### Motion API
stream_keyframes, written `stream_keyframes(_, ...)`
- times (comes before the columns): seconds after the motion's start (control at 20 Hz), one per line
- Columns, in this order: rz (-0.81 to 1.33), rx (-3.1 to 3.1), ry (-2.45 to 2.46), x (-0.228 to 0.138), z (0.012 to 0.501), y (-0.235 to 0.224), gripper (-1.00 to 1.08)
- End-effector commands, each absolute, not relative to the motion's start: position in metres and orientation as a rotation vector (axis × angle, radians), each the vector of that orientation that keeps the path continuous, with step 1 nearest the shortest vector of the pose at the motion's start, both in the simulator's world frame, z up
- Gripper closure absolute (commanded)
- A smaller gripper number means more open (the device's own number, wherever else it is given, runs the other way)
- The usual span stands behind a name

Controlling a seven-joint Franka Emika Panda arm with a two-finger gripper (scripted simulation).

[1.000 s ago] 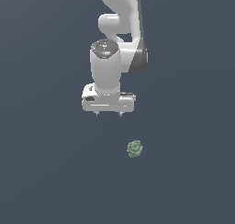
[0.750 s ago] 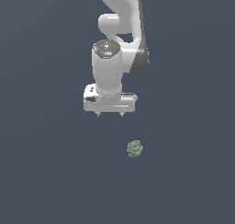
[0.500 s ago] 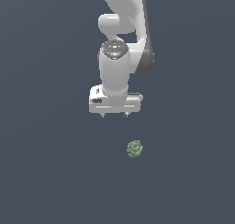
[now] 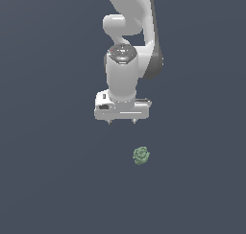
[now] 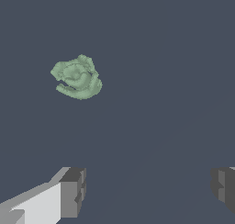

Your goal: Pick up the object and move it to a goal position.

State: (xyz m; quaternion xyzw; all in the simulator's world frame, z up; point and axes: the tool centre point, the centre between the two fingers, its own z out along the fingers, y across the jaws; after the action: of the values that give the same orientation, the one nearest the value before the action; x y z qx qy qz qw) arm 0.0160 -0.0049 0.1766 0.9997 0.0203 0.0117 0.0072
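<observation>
Change since a second ago: the gripper (image 4: 121,121) has slid toward the exterior view's right and nearer the camera; the object (image 4: 141,155) has stayed put.
Object: small lumpy green rosette (image 5: 77,77), lying alone on the dark floor.
Offset: it sits off the jaws' midline, toward the exterior view's right and nearer the camera, not yet between the fingers (image 5: 72,192).
Long axis: none clear; roughly round.
Jaws: spread wide, empty.
Room: open floor all round, no edges near.
Goal position: no marker visible.
</observation>
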Motion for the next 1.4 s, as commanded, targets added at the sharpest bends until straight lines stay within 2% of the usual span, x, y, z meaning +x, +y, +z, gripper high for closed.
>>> stream_keyframes(0.0, 0.035, 3.128, 0.037, 0.021, 0.174, -0.002, -0.92)
stream_keyframes(0.9, 0.011, 3.108, -0.445, 0.089, 0.126, 0.054, -0.92)
stream_keyframes(1.35, 0.002, 3.083, -0.604, 0.106, 0.106, 0.077, -0.92)
